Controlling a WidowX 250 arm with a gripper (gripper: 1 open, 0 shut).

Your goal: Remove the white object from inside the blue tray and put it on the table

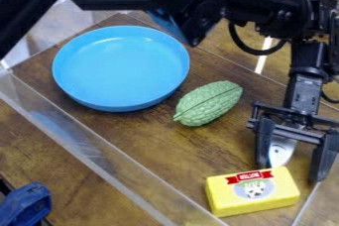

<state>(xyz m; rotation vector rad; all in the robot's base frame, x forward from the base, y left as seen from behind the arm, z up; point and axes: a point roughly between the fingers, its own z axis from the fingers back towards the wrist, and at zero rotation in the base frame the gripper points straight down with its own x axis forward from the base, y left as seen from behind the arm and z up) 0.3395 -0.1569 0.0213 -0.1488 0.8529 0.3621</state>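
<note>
The blue tray [119,68] sits at the left of the table [146,161] and holds nothing. The white object [279,154], slim and pale, lies on the wood at the right, just above the yellow box. My gripper [292,161] hangs straight down over it, open. Its two dark fingers [261,139] straddle the white object and do not close on it. Part of the white piece is hidden behind the gripper body.
A green ribbed vegetable-like object [209,102] lies between the tray and the gripper. A yellow box with a red and white label [255,190] rests by the table's front right edge. A clear raised rim [93,151] borders the front. A blue object [20,206] shows at the lower left.
</note>
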